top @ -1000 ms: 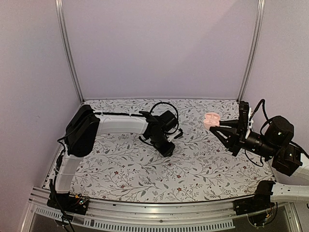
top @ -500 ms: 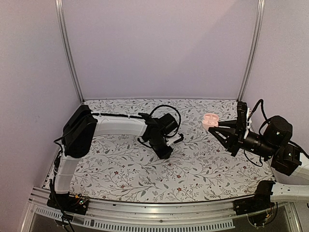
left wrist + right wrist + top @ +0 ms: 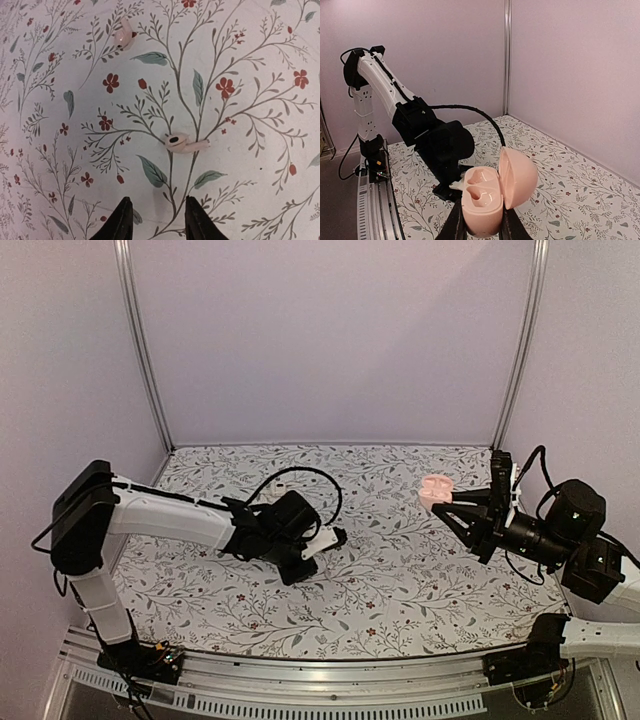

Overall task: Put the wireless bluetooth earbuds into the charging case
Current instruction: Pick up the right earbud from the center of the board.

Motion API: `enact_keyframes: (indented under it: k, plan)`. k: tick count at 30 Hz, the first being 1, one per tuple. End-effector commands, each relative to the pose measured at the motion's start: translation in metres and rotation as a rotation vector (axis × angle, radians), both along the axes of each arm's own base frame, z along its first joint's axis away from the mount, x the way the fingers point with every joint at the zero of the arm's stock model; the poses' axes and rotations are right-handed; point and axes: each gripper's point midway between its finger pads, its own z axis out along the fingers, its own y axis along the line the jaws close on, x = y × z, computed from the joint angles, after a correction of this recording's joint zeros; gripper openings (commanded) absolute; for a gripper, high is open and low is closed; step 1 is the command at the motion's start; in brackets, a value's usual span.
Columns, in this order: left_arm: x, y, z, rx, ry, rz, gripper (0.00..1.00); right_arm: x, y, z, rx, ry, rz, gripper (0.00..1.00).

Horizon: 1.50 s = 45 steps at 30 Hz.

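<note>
The charging case (image 3: 482,202) is pale pink, with its lid (image 3: 518,177) swung open and both wells empty. My right gripper (image 3: 481,222) is shut on its base and holds it up in the air at the right of the mat; the top view shows the case (image 3: 437,490) too. In the left wrist view two pale pink earbuds lie on the floral mat, one (image 3: 186,143) just ahead of my fingertips and one (image 3: 123,36) farther off. My left gripper (image 3: 156,220) is open and empty, hovering low over the mat (image 3: 297,568). The earbuds do not show in the top view.
The floral mat (image 3: 400,580) covers the table. Lilac walls with metal posts (image 3: 143,350) close in the back and sides. A metal rail (image 3: 300,680) runs along the near edge.
My left arm has swung left and toward the near edge, carrying its gripper away from the mat's middle. The right arm and the case have hardly moved.
</note>
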Motion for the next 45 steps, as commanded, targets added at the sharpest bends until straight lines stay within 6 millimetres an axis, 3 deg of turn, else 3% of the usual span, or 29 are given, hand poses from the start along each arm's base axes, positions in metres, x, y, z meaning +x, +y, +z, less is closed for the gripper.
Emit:
enact_keyframes:
  k: [1,2,4,6,8,12,15,18,23,33,39,45]
  plan:
    - [0.011,-0.012,0.063,-0.256,-0.229,-0.036,0.37,0.002,-0.003,0.002,0.007,0.002,-0.017,0.0]
    - [0.011,-0.009,0.07,-0.284,-0.249,-0.021,0.4,0.002,-0.003,0.002,0.007,0.003,-0.018,0.0]
    - [0.017,-0.009,0.085,-0.36,-0.255,0.041,0.58,0.002,-0.003,0.002,0.006,0.004,-0.018,0.0]
    - [0.019,-0.011,0.081,-0.355,-0.188,0.102,0.66,0.003,-0.002,0.002,0.003,0.005,-0.017,0.0]
    - [0.024,-0.016,0.072,-0.31,-0.105,0.17,0.66,0.004,-0.002,0.002,0.001,0.007,-0.019,0.0]
    - [0.028,-0.032,0.075,-0.343,0.021,0.306,0.66,0.005,-0.003,0.001,-0.001,0.012,-0.031,0.0]
    - [0.027,-0.03,0.055,-0.241,0.126,0.421,0.63,0.007,-0.005,0.002,-0.002,0.016,-0.049,0.0]
    - [0.018,-0.024,0.031,-0.124,0.217,0.516,0.58,0.008,-0.007,0.003,-0.001,0.015,-0.057,0.0]
    - [-0.003,-0.023,0.011,-0.077,0.326,0.607,0.54,0.008,-0.006,0.001,-0.002,0.016,-0.055,0.0]
    - [-0.008,-0.03,-0.015,-0.02,0.364,0.652,0.45,0.007,-0.006,0.001,0.0,0.014,-0.052,0.0]
    - [-0.008,-0.026,-0.028,0.038,0.328,0.663,0.56,0.006,-0.006,0.001,0.001,0.014,-0.048,0.0]
    - [-0.004,-0.015,-0.038,0.088,0.284,0.693,0.59,0.006,-0.006,0.001,0.001,0.014,-0.047,0.0]
